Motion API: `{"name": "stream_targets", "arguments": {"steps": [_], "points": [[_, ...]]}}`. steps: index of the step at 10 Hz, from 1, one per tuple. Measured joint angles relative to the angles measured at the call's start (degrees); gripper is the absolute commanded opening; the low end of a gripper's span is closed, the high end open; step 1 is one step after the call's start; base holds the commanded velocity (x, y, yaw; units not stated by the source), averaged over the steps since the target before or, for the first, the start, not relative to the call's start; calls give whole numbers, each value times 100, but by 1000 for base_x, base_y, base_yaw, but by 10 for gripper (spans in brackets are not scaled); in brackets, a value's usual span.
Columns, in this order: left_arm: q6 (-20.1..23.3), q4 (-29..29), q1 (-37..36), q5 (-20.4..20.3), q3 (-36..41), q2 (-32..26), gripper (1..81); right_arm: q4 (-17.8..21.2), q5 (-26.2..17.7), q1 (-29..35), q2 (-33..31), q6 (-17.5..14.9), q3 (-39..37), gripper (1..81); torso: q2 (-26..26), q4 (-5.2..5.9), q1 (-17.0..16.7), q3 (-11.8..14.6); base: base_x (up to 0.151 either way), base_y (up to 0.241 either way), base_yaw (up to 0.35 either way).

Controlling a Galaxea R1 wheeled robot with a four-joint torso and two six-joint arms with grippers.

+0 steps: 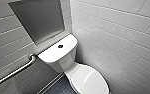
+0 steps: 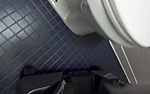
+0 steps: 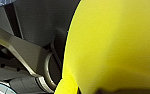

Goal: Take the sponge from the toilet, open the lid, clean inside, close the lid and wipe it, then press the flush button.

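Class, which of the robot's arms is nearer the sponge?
The right. The sponge looms close before the right wrist camera. The left arm hangs low beside the toilet bowl, above the floor.

Grey panel on white tiled wall, grab bar beneath it, dark tiled floor.

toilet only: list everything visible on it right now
The toilet is white glossy ceramic. It stands in a corner between white tiled walls, on a dark blue small-tiled floor. Its boxy tank has a flat top with one dark round button near the middle. The oval lid is shut, smooth and white, with a glare streak along it. The left wrist view shows the rounded outside of the bowl below the lid's rim.
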Motion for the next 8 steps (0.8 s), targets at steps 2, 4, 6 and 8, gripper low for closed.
{"name": "stream_targets", "arguments": {"steps": [2, 4, 6, 8], "points": [[138, 428, 980, 33, -262, 11, 811, -2, -17, 7, 129, -22, -33, 10, 0, 0, 0, 2, 0, 0, 0], [235, 684, 1741, 27, -870, 118, 811, -2, -30, 5, 71, -20, -54, 10, 0, 0, 0, 2, 0, 0, 0], [299, 920, 2428, -74, -1432, 430, 811, -5, -24, -54, 110, -20, -56, 10, -2, 0, 0, 4, 0, 0, 0], [603, 1056, 3054, -111, -1926, 805, 811, -7, -41, -157, 333, -20, -48, 10, -2, 0, -2, 4, 0, 0, 0]]}}
